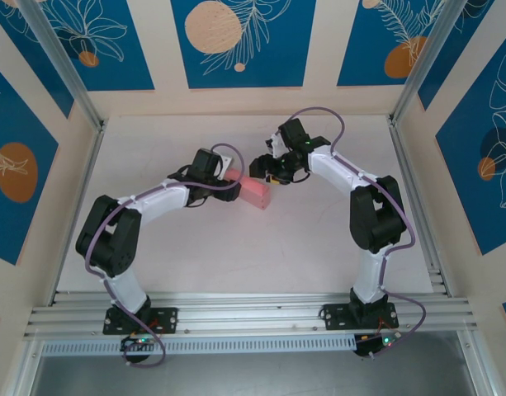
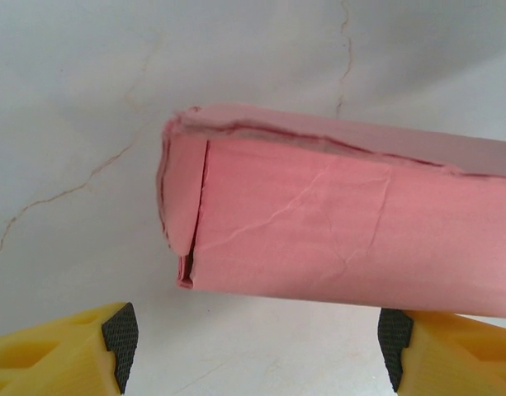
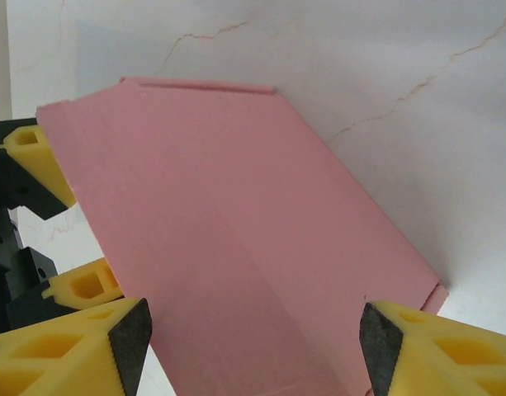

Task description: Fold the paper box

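The paper box [image 1: 254, 191] is a small pink folded box lying on the white table between the two grippers. In the left wrist view the box [image 2: 343, 231] lies just past my left gripper [image 2: 257, 346], showing a tucked end flap at its left end and creases on its side. The left gripper's jaws stand wide apart with bare table between them. In the right wrist view a broad flat face of the box [image 3: 236, 247] runs down between the spread fingertips of my right gripper [image 3: 254, 342], which is open. The left gripper [image 1: 229, 186] is at the box's left end and the right gripper [image 1: 273, 175] at its upper right.
The white tabletop [image 1: 236, 256] has faint crack lines. Patterned blue and cream walls and metal posts [image 1: 79, 99] enclose it on three sides. The left gripper's yellow fingers [image 3: 38, 161] appear at the left edge of the right wrist view, close to the box.
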`<state>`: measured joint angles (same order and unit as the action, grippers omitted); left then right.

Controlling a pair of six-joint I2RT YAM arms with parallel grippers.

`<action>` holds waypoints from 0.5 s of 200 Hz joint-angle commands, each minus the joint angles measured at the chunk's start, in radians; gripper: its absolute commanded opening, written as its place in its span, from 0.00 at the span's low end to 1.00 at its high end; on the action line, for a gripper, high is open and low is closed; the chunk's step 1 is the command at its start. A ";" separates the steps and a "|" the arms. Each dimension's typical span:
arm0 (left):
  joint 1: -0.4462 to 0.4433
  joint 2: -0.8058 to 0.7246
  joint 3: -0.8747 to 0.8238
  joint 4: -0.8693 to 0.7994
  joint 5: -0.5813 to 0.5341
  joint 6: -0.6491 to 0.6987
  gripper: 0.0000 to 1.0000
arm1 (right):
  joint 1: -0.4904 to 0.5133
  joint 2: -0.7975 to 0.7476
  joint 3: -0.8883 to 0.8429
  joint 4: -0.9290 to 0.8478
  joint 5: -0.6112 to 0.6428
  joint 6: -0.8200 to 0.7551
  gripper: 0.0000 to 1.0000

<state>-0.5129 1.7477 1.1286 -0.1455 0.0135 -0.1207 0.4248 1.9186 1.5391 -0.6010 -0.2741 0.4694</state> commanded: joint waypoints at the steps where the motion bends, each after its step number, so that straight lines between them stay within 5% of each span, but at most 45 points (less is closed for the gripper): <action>1: -0.005 0.018 0.033 -0.020 -0.017 -0.012 0.78 | 0.008 0.005 -0.023 -0.036 -0.030 -0.026 0.70; 100: -0.007 0.036 0.059 -0.035 -0.020 -0.013 0.78 | -0.005 0.054 -0.091 0.009 -0.024 -0.005 0.70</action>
<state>-0.5129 1.7668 1.1481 -0.1589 0.0128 -0.1253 0.4244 1.9331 1.4868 -0.5587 -0.3115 0.4667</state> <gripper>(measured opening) 0.777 0.699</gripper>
